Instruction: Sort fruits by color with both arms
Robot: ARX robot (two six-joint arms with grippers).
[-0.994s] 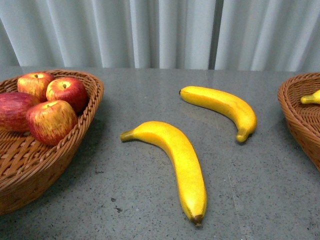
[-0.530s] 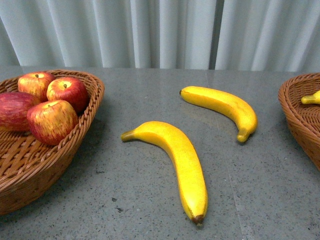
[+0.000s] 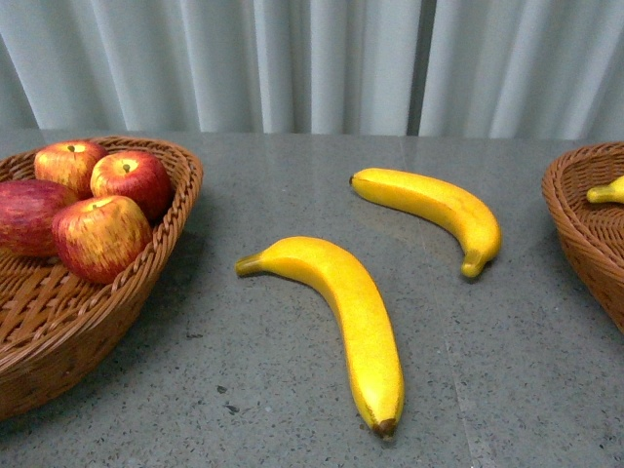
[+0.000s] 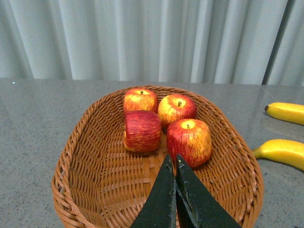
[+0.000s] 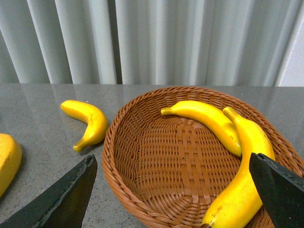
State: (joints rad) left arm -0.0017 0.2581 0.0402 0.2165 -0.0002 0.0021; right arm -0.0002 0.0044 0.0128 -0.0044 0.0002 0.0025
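Several red apples streaked with yellow lie in the wicker basket on the left. Two yellow bananas rest on the grey table between the baskets, one near and one farther back. In the left wrist view my left gripper is shut and empty, poised over the basket rim just short of the nearest apple. My right gripper is open above the right basket, which holds two bananas. Neither arm shows in the front view.
The right basket's rim stands at the front view's right edge with a banana tip showing inside. Grey pleated curtains hang behind the table. The table's back edge meets the curtains.
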